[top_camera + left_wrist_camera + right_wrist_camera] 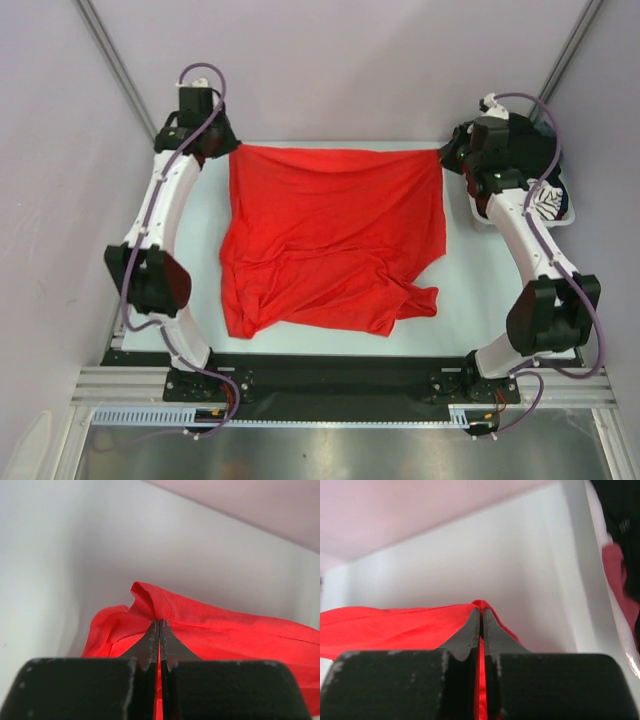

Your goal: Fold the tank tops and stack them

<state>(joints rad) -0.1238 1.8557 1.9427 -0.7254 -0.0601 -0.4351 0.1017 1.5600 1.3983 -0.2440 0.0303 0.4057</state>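
From above, the red tank top [330, 235] hangs spread above the table [470, 290], its near part resting on it, near hem rumpled. Its far edge is taut between my left gripper [230, 152] and right gripper [443, 158]. Bare table flanks it, and a white basket [562, 212] sits beside my right arm.

Left wrist: my fingers [148, 647] are pinched tight on the red corner.

Right wrist: my fingers there are likewise clamped on the red fabric.

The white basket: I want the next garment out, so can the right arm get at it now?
Probably not yet. The basket sits right beside the right arm, but the right tool is shut on a far corner of the red tank top, so it must release first.
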